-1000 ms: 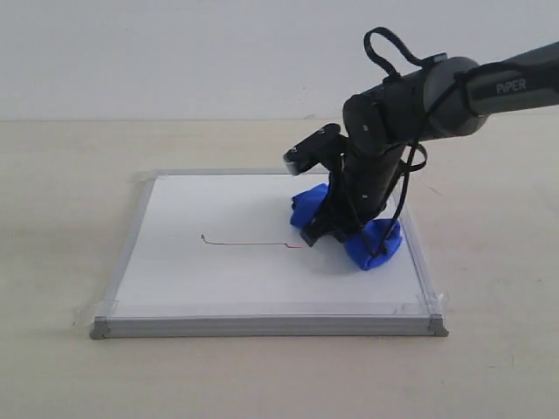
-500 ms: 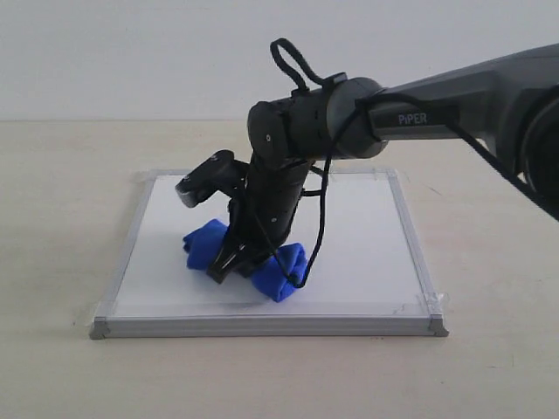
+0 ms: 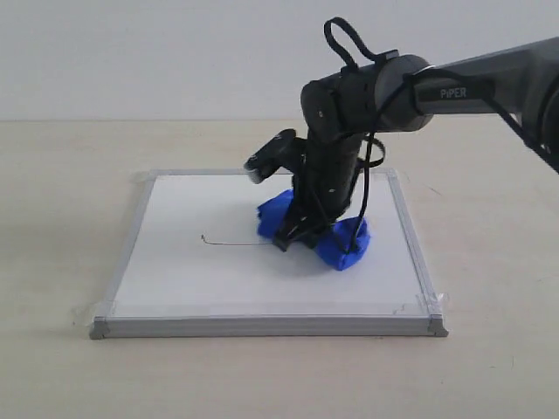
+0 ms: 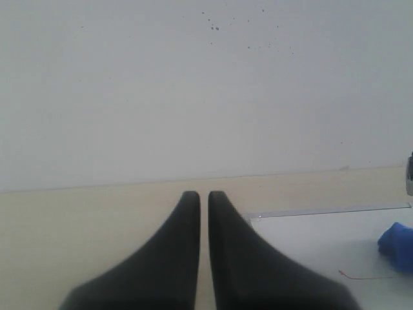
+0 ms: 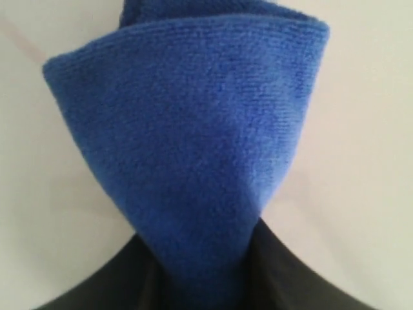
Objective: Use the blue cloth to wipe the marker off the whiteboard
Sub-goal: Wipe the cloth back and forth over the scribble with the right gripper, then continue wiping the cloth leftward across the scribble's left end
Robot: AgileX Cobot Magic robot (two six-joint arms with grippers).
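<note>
**A:** Biggest thing first. What about the whiteboard [image 3: 175, 279]?

**B:** It lies flat and has not shifted. The right arm [image 3: 367, 87] reaches over it. Half a second ago the arm was down at the board's near left, and now it has swung back towards the middle.

**A:** And the right gripper [image 3: 295, 239]?

**B:** It is clamped tight on the blue cloth [image 3: 345, 246], which is bunched on both sides of the fingers and pressed onto the board, right of centre.

**A:** Has that sweep cleared the marker line [image 3: 231, 243]?

**B:** No. About 1 stretch at the right end is gone or lies under the cloth. The rest runs thin from the cloth's left edge to the hook [image 3: 203, 236]. I judge another firmer pass is needed, straight along the line.

**A:** And the left gripper [image 4: 203, 197]?

**B:** It is off to the side, with its 2 fingers nearly together and nothing between them.
</note>
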